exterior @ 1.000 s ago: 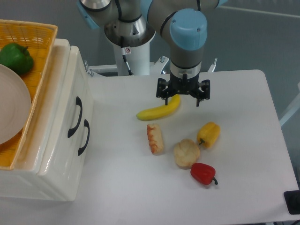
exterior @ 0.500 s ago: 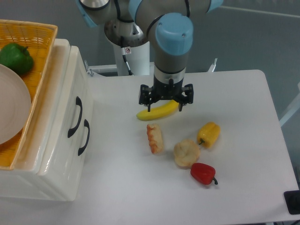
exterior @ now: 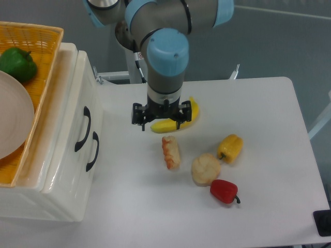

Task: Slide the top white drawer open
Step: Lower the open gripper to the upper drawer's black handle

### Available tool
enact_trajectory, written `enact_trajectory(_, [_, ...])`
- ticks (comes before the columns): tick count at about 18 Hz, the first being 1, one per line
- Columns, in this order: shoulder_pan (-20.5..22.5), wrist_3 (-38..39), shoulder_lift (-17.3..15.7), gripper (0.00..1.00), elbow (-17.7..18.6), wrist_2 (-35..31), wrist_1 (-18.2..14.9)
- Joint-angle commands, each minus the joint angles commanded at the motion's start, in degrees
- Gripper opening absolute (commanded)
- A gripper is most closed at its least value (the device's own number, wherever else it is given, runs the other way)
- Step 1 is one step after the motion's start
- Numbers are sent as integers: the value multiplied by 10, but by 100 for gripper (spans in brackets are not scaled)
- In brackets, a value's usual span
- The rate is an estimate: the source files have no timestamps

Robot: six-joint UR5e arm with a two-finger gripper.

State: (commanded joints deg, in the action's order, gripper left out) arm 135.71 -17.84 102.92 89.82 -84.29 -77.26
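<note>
Claw over the banana, drawers shut

A banana [exterior: 178, 120] lay between the top white drawer [exterior: 77, 119] and other food; the claw [exterior: 161, 120] hung spread, gripping nothing.

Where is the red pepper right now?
The red pepper lies on the white table, toward its front right part in the camera view. It sits just below the yellow pepper, beside the round bread roll.
</note>
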Motion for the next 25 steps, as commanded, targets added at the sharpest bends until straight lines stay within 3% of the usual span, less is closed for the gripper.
enact_trajectory(5, [-10, -3, 7, 100, -8, 26, 2])
enact_trajectory(8, [-10, -17, 9, 100, -10, 81, 2])
enact_trajectory(17, [-26, -23, 17, 100, -11, 82, 0])
enact_trajectory(20, [-36, -55, 17, 100, -11, 81, -7])
enact_trajectory(25, [-36, -27, 11, 100, -9, 85, -53])
